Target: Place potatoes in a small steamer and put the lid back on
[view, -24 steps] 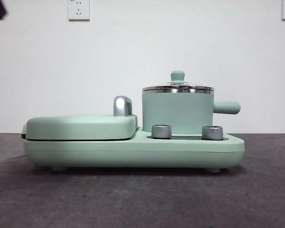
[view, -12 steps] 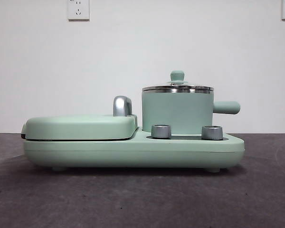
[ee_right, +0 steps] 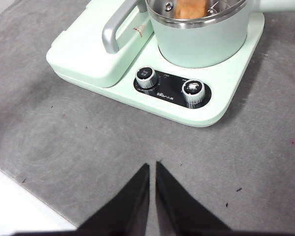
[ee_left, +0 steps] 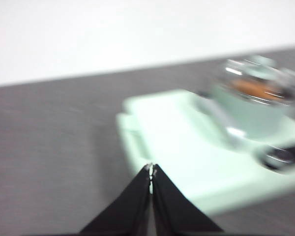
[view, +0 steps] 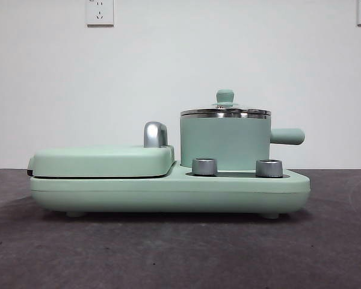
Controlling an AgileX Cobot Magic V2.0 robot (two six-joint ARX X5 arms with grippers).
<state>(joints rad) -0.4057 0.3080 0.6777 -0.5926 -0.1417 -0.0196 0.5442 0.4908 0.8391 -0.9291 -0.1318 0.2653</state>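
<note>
Front view shows the green pot [view: 225,142] sitting on the right side of the green cooker [view: 168,189], with its glass lid [view: 225,110] on top. Through the lid, the right wrist view shows a brown potato [ee_right: 190,8] inside the pot. Two silver knobs [view: 204,166] sit in front of the pot, and a flat green griddle cover [view: 102,160] lies beside it. The cooker rests on a gray tabletop [view: 168,253]. The left gripper [ee_left: 151,169] is closed tight and holds nothing. The right gripper [ee_right: 152,167] is almost closed, empty, above the tabletop in front of the cooker.
</note>
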